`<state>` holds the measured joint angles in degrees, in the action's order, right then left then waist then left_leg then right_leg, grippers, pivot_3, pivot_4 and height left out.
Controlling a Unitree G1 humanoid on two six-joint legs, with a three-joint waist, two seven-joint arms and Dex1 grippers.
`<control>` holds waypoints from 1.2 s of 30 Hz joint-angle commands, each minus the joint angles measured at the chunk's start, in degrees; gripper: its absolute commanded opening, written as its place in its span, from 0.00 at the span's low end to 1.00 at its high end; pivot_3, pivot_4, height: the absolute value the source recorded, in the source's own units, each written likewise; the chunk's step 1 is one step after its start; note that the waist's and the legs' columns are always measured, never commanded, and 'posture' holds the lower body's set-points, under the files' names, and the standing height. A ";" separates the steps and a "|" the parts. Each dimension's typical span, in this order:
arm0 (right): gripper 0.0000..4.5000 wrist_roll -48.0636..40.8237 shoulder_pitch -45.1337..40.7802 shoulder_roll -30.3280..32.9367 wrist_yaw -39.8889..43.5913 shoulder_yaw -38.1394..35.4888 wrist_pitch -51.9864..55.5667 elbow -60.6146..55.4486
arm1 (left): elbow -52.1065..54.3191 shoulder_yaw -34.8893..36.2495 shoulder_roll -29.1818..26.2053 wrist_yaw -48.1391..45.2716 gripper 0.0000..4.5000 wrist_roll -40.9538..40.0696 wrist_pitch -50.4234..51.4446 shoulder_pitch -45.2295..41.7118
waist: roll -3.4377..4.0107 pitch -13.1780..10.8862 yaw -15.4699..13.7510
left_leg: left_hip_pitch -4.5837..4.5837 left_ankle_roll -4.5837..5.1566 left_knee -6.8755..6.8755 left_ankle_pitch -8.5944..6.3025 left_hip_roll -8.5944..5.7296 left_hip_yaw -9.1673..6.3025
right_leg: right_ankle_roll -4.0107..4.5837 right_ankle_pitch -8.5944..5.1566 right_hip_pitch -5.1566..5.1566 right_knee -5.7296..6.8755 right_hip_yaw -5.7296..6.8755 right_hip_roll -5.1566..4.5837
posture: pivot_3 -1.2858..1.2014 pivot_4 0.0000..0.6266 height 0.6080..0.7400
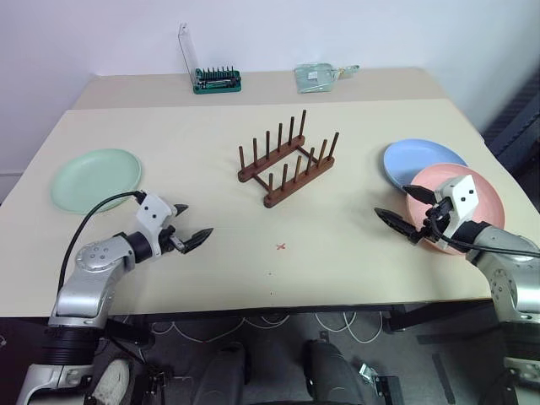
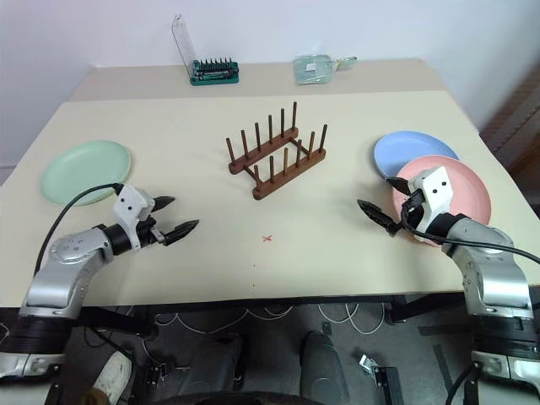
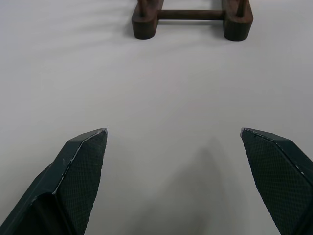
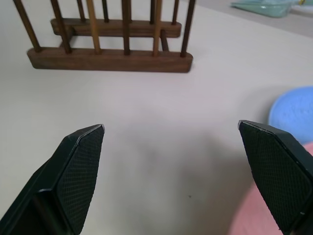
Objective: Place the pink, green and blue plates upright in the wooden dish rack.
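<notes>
Standing empty, dark wooden peg rack (image 1: 287, 164); matte round plates flat; both grippers' black textured jaws released.

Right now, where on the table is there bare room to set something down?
Bare: the stretch between the pale green round plate and the dark wooden peg rack, and the front middle. Crowded: the right side, where the pink plate overlaps the blue plate.

The salmon pink round plate (image 1: 477, 198) overlaps the 5 o'clock edge of the light blue round plate (image 1: 418, 160), and the right gripper (image 1: 403, 213) hides its 9 o'clock rim. In the left wrist view, the dark brown wooden dish rack (image 3: 191, 19) is cut off, pegs mostly unseen.
</notes>
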<state>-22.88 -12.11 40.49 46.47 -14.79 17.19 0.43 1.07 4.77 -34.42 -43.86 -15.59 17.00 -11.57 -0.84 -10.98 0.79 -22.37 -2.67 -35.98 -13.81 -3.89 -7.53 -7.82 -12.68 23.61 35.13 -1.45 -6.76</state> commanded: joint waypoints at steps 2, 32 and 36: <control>1.00 -0.33 -1.46 0.88 0.48 -1.07 -0.73 -0.42 | 2.19 -1.37 0.64 0.30 1.00 0.93 -1.08 0.40 | 0.00 0.00 -0.02 | 0.00 0.00 0.00 0.00 0.00 0.00 | 0.00 0.00 0.00 0.00 0.00 0.00 | 0.52 0.24 1.00; 1.00 -0.74 14.69 -7.84 -9.47 7.03 7.22 -28.58 | -38.61 -17.15 23.55 4.34 1.00 14.40 -15.60 -27.82 | 0.05 0.12 -1.35 | 0.02 0.09 -0.19 -0.05 -0.15 -0.08 | -0.20 -0.10 -0.21 -0.05 0.03 -0.07 | 0.52 0.24 1.00; 1.00 0.21 16.09 -8.81 -11.83 8.91 8.26 -31.01 | -39.40 -17.09 23.75 3.46 0.59 14.55 -17.48 -27.86 | 0.07 0.14 -1.39 | 0.03 0.09 -0.22 -0.05 -0.16 -0.08 | -0.20 -0.10 -0.22 -0.05 0.03 -0.08 | 0.52 0.24 1.00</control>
<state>-22.75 4.10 32.06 35.69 -5.37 25.45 -27.84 -37.09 -12.07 -10.25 -40.16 -2.20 -0.50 -39.79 -0.77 -10.84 -0.60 -22.33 -2.58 -36.20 -13.85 -4.05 -7.61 -8.02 -12.78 23.39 35.09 -1.42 -6.83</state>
